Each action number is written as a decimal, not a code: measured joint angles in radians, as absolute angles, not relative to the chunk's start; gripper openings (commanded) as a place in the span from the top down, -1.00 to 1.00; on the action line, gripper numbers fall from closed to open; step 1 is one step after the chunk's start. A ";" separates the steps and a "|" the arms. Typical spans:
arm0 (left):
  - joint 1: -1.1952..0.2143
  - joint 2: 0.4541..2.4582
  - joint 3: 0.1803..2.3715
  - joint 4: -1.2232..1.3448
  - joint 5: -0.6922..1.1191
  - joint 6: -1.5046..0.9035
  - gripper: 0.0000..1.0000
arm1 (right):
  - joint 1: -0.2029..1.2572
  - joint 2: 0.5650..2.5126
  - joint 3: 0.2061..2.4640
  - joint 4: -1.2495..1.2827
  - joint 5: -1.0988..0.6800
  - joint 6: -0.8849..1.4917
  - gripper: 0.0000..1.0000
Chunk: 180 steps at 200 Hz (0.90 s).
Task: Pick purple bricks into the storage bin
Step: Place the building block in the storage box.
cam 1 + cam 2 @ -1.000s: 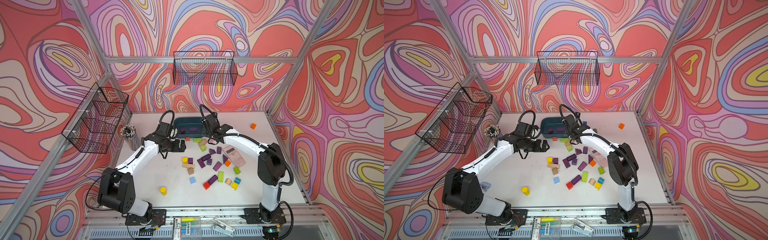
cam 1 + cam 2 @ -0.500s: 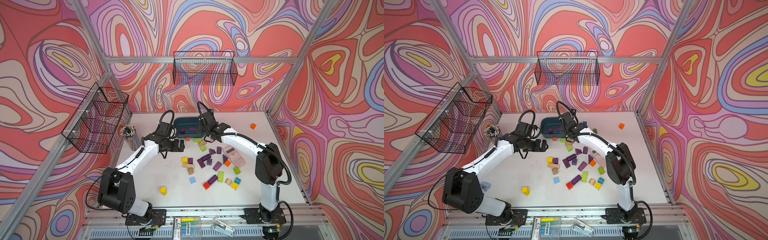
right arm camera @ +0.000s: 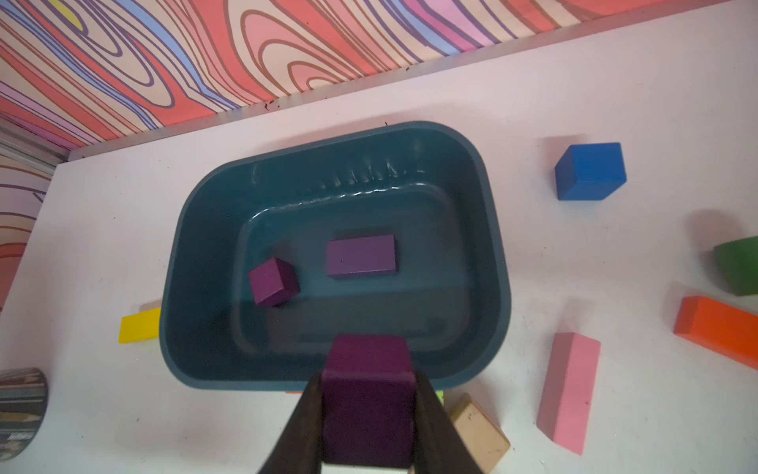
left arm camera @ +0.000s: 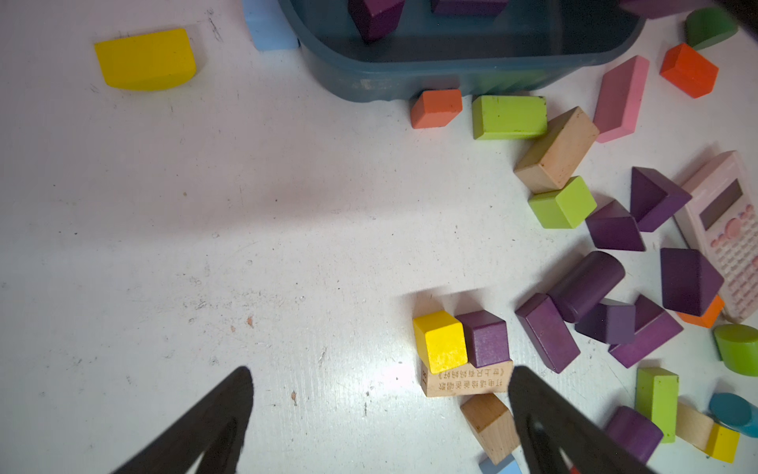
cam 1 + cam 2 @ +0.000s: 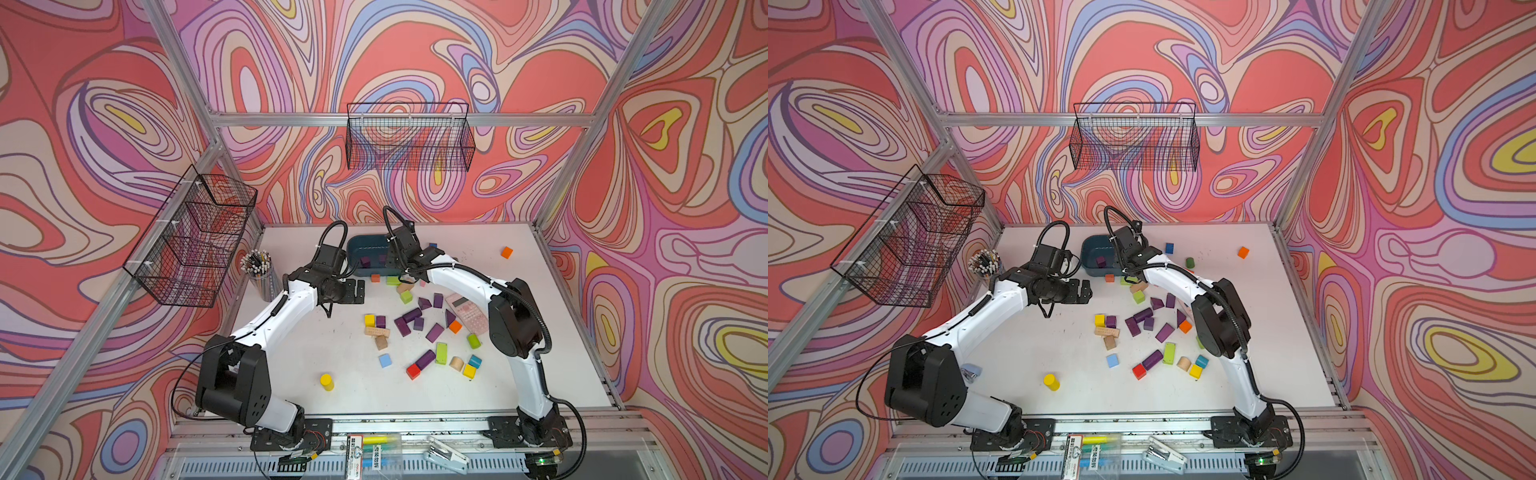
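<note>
White tabletop (image 5: 291, 365) carries everything, and at its far side, near the back wall, sits the storage bin (image 3: 192, 246), a dark teal tub whose long axis runs across my right arm's line of reach. My right gripper (image 3: 368, 390) is clamped on a purple brick (image 3: 367, 357), one jaw pressed to each side. It hangs right over the near wall of the bin, so the tub's open floor lies just ahead of the brick, away from my base. The coming move turns on that: I judge a drop from here could catch the rim or land outside, by the tan block (image 3: 480, 435) and pink bar (image 3: 568, 390) lying beside that wall, so a short reach forward should come before letting go. My left gripper (image 4: 379, 377) is spread wide and holds nothing, hovering over bare table on the near side of the bin; the right arm is plainly the one placed for this drop. Two more are in the bin already, an oblong (image 3: 361, 255) lying flat near the middle and a cube (image 3: 274, 282) near it, not touching. Loose purple bricks (image 5: 413, 320) lie mid-table between my arms, mixed with other colours. One purple cube (image 4: 486, 338) touches a yellow cube (image 4: 439, 340) close to my left fingertips, so I judge that one suits the left arm
</note>
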<state>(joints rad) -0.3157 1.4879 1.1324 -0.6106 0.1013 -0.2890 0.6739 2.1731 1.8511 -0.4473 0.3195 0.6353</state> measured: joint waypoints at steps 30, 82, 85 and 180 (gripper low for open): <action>-0.316 1.485 1.132 -0.610 0.078 -0.289 -1.00 | 0.671 2.252 1.948 -0.448 0.324 0.604 0.44; -0.316 1.481 1.132 -0.610 0.073 -0.289 -1.00 | 0.649 2.337 2.056 -0.465 0.307 0.566 0.43; -0.316 1.481 1.132 -0.610 0.073 -0.289 -1.00 | 0.647 2.338 2.056 -0.466 0.305 0.563 0.43; -0.316 1.481 1.132 -0.610 0.075 -0.289 -1.00 | 0.559 2.423 2.166 -0.488 0.215 0.453 0.43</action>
